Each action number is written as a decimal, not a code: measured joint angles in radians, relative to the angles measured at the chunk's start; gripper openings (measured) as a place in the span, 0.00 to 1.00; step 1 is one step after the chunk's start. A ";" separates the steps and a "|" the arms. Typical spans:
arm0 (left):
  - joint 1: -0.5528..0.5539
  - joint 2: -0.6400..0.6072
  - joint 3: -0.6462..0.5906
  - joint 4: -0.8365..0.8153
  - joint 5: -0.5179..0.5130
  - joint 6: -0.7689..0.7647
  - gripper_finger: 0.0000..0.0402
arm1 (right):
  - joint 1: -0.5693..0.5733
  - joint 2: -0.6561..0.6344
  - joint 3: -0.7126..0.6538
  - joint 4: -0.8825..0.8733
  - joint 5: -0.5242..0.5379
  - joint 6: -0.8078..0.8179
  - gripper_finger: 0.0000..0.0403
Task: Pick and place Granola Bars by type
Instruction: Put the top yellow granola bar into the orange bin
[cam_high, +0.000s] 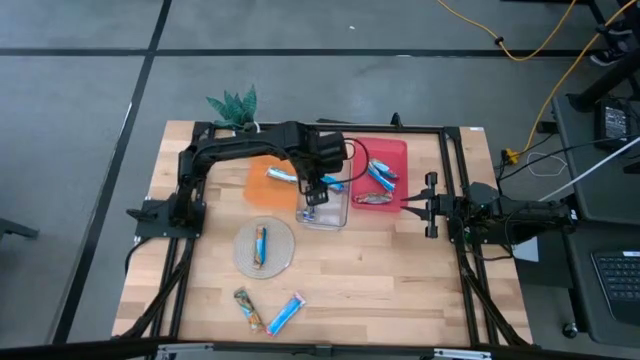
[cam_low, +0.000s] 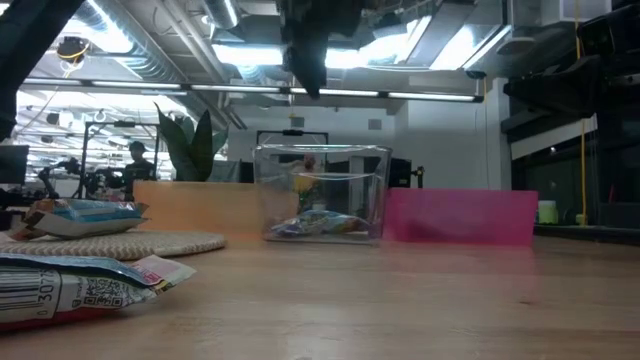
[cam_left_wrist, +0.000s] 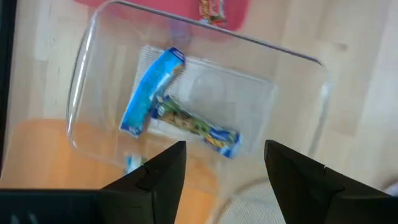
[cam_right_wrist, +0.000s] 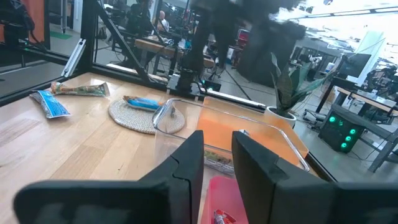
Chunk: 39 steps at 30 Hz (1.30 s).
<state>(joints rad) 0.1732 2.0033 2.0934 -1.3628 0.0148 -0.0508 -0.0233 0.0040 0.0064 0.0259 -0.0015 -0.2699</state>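
Observation:
My left gripper (cam_high: 315, 193) hangs open above the clear container (cam_high: 323, 210), fingers pointing down, touching nothing; in the left wrist view its fingers (cam_left_wrist: 163, 174) frame the container (cam_left_wrist: 298, 57). Inside lie a blue bar (cam_left_wrist: 151, 93) and a multicoloured bar (cam_left_wrist: 196, 124), the blue one overlapping it. Another blue bar (cam_high: 281, 176) lies in the orange bin (cam_high: 262, 188). Several bars (cam_high: 378, 180) lie in the red bin (cam_high: 390, 155). One bar (cam_high: 260, 245) rests on the round plate (cam_high: 280, 255). A tan bar (cam_high: 247, 308) and a blue bar (cam_high: 287, 313) lie flat near the table's near edge. My right gripper (cam_high: 428, 205) waits at the right, open by a narrow gap.
A small potted plant (cam_high: 235, 105) stands at the far edge behind the orange bin. The black frame rails (cam_high: 455, 180) run along the table's left and right sides. Bare wood (cam_high: 390, 280) lies between the plate and the right rail. People and desks show in the room beyond.

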 joint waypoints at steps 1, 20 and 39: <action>-0.011 0.000 0.018 -0.023 -0.004 -0.007 0.52 | 0.000 0.000 0.000 0.000 0.000 0.000 0.22; -0.161 -0.169 0.103 -0.209 -0.241 -0.174 0.52 | 0.000 0.000 0.000 0.000 0.000 0.000 0.22; -0.285 -0.462 -0.134 -0.208 -0.417 -0.366 0.52 | 0.000 0.000 0.000 0.000 0.000 0.000 0.22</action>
<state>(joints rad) -0.1115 1.5414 1.9596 -1.5705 -0.4020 -0.4166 -0.0231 0.0044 0.0063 0.0261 -0.0014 -0.2699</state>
